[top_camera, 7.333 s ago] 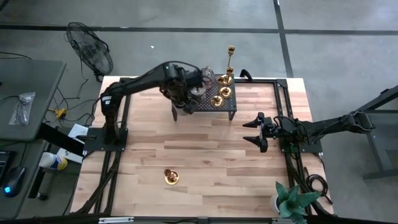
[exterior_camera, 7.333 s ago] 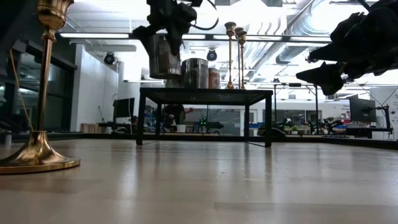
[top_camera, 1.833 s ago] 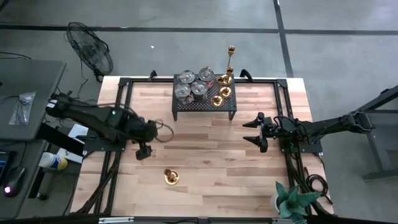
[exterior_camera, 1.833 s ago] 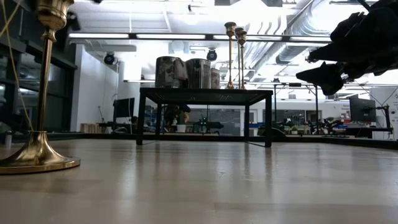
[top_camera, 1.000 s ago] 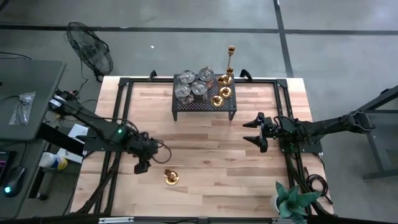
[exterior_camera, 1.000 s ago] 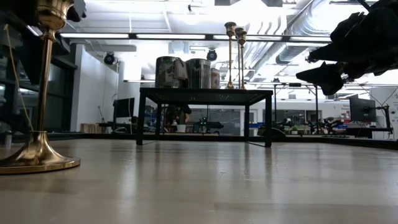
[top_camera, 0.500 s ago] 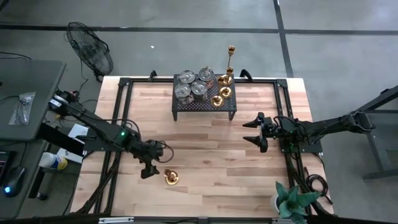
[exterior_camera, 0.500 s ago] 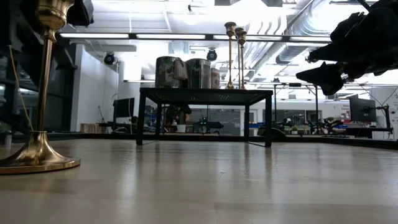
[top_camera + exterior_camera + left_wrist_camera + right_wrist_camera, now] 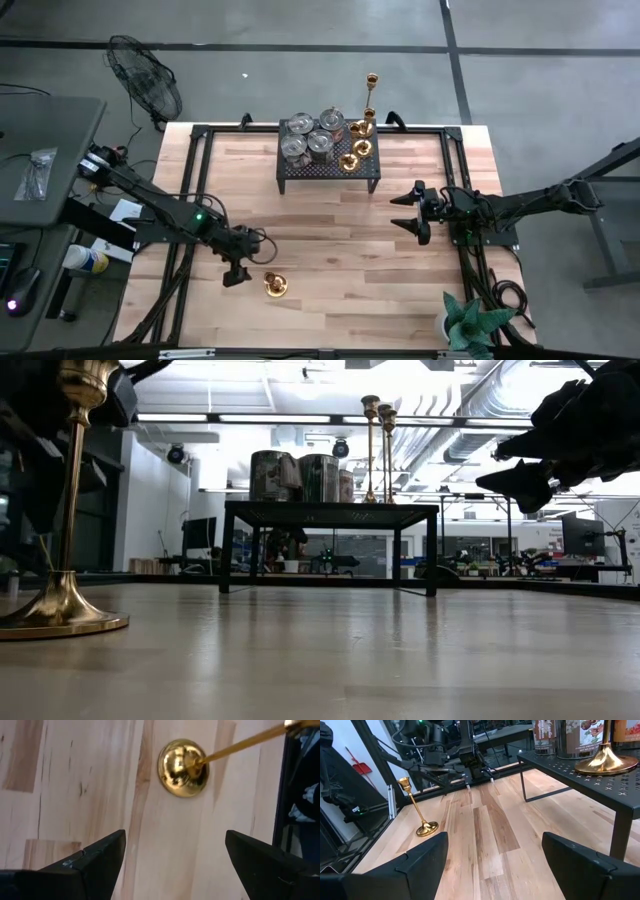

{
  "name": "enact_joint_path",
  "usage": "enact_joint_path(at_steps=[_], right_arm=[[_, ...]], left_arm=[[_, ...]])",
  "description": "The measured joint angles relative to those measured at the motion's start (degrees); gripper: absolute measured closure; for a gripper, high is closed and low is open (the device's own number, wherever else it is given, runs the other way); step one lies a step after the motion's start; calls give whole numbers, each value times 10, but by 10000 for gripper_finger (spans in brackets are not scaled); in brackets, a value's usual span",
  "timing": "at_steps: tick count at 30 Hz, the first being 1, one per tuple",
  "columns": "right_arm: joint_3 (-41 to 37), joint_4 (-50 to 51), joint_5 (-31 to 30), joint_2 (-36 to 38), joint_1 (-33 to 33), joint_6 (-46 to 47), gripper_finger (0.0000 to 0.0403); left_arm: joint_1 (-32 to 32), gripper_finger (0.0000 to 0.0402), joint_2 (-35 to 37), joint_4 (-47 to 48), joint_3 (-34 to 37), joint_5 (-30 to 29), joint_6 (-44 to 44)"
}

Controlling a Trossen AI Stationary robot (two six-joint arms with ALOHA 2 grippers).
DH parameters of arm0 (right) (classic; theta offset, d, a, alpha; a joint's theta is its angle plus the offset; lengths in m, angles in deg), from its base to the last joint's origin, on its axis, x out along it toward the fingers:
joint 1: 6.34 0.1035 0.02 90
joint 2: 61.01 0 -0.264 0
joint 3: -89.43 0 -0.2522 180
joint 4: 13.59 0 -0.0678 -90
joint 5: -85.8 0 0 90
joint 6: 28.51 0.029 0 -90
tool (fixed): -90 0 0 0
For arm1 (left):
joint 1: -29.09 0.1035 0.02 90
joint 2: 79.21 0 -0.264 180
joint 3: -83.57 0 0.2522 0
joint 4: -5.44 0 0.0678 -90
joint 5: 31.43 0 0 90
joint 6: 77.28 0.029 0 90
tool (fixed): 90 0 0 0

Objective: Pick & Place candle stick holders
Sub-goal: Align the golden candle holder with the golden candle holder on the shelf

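A slender brass candlestick (image 9: 275, 285) stands on its round base (image 9: 183, 767) on the wooden table near the front edge; it also shows in the low view (image 9: 68, 490) and the right wrist view (image 9: 417, 809). My left gripper (image 9: 237, 272) hovers just left of it, open and empty, its fingers (image 9: 92, 862) apart above the wood. A black perforated stand (image 9: 330, 168) at the back holds several silvery cups (image 9: 306, 140) and brass candlesticks (image 9: 355, 152), one tall (image 9: 371, 95). My right gripper (image 9: 410, 211) waits open at the right, above the table.
A potted plant (image 9: 470, 322) stands at the front right corner. Black frame rails (image 9: 190, 200) run along the table's left, right and back edges. Bare wood (image 9: 330, 250) lies between the stand and the front edge. A fan (image 9: 145, 85) stands off the table, back left.
My left gripper has gone a long way from the stand toward the table's near edge and slightly left, coming close beside the brass candlestick on the table. Its fingers stay apart. The candlestick has not moved.
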Motion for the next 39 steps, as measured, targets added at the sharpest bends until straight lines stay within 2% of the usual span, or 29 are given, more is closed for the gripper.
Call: enact_joint_path(at_steps=[7, 13, 23, 33, 39], right_arm=[[0, 0, 0, 0, 0, 0, 87], [0, 0, 0, 0, 0, 0, 87], [0, 0, 2, 0, 0, 0, 87], [0, 0, 2, 0, 0, 4, 87], [0, 0, 2, 0, 0, 4, 87]], left_arm=[[-13, 67, 0, -55, 0, -59, 29], [-51, 67, -7, -71, 0, -122, 26], [-114, 67, -8, -161, 0, -238, 33], [-116, 67, -53, -262, 0, -254, 80], [-116, 67, -57, -268, 0, -268, 86]])
